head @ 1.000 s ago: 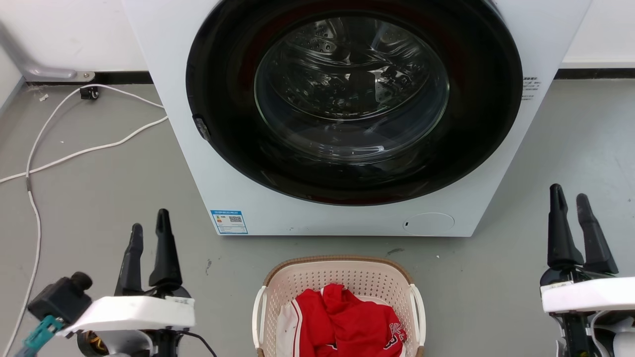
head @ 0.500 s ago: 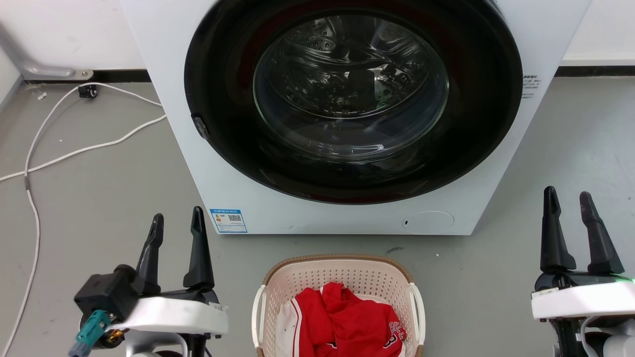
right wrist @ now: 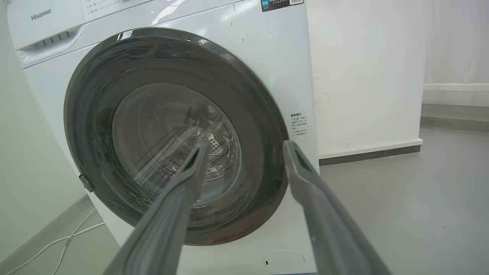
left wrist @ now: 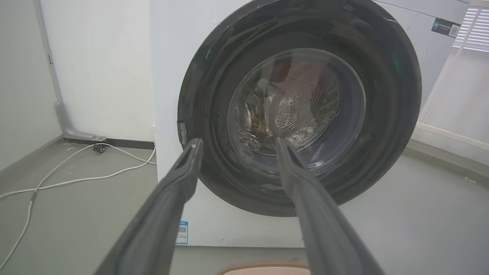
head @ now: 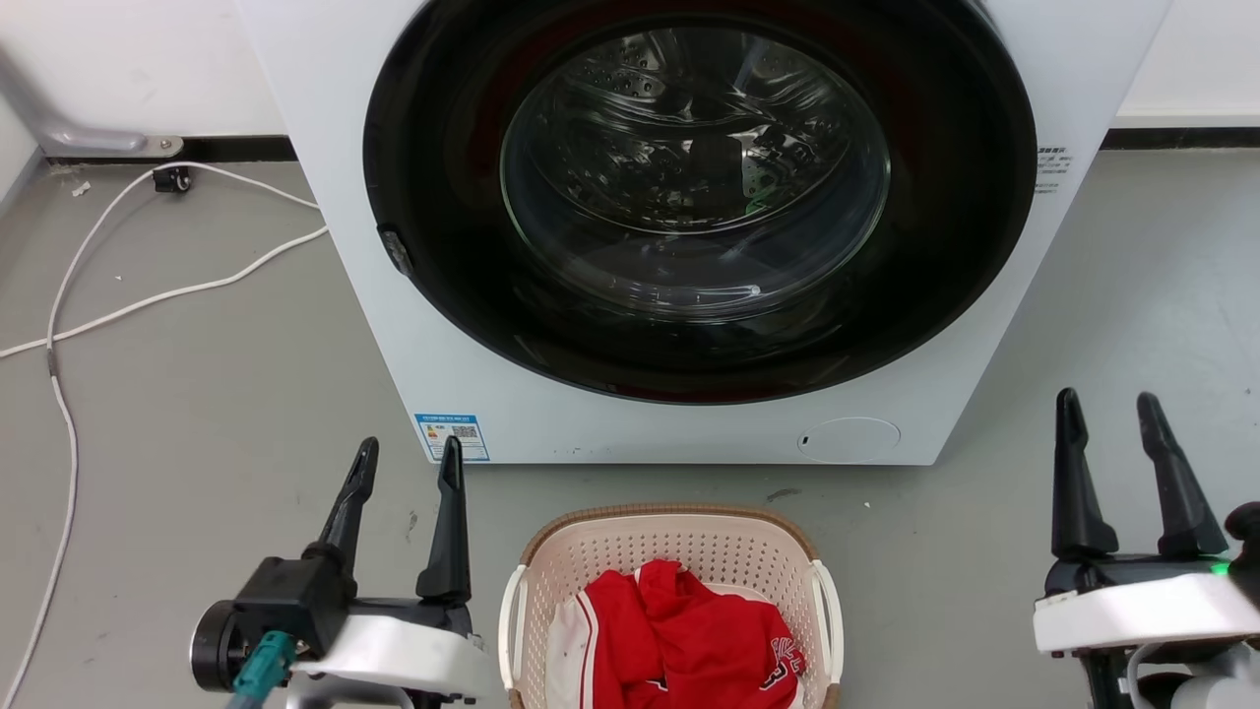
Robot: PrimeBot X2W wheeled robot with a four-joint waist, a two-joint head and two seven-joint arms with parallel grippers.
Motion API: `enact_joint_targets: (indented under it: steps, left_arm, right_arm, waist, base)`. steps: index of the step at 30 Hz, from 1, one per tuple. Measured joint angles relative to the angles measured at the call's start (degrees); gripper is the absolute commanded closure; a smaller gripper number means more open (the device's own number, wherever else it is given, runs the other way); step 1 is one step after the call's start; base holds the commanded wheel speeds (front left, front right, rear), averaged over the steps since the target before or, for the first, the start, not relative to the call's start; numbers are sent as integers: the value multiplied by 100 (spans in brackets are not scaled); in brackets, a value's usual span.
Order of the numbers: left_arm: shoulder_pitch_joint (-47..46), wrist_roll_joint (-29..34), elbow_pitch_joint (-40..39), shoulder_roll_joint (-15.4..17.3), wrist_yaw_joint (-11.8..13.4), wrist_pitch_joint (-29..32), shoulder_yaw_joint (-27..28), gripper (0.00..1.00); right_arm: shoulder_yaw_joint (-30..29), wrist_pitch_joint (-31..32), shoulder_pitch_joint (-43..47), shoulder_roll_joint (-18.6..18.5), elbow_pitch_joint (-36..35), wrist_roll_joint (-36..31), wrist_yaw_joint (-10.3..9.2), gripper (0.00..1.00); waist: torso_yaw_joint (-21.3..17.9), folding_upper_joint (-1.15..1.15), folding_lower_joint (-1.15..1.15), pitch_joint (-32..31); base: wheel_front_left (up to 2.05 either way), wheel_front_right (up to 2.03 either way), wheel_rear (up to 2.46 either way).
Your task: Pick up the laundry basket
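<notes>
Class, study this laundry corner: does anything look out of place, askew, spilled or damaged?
Little stands out. A loose white cable trails across the floor left of the washing machine, a possible trip hazard. The laundry basket sits upright, red garment inside, nothing spilled.

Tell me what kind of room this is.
Likely a laundry area: a front-loading washing machine stands by the wall, with a laundry basket of red clothes on the floor before it.

laundry basket (head: 679, 547): cream, dotted with holes; brown woven-look rim; white handles
clothes (head: 699, 640): red, some white, perhaps striped
washing machine (head: 354, 246): white, black door ring
sticker (head: 453, 438): blue and white
floor (head: 197, 414): grey
cable (head: 212, 286): white
</notes>
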Motion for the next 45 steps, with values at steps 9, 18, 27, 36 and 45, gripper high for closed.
enact_joint_targets:
  steps: [9, 18, 27, 36, 45]
  left_arm:
    - [12, 605, 130, 218, 285, -102, -400, 0]
    - [20, 668, 122, 231, 366, -207, -595, 0]
    - [265, 383, 226, -290, -301, -305, 120, 0]
    - [350, 1114, 735, -487, -823, -405, 283, 0]
    - [326, 1263, 789, -527, -886, -414, 335, 0]
  right_arm:
    - [59, -101, 85, 0, 53, -653, 1, 0]
    - [164, -211, 126, 1, -37, -1088, 9, 0]
    - [80, -308, 232, 0, 144, -632, 9, 0]
    - [1, -403, 253, 0, 327, -976, 9, 0]
    - [-7, -416, 227, 0, 307, -943, 9, 0]
  waist:
    - [-8, 0, 0, -51]
    - [0, 0, 0, -82]
    - [-3, 0, 0, -85]
    - [-30, 0, 0, -20]
    - [-14, 0, 0, 48]
  base:
    - [0, 0, 0]
    - [0, 0, 0]
    - [0, 0, 0]
    - [0, 0, 0]
    - [0, 0, 0]
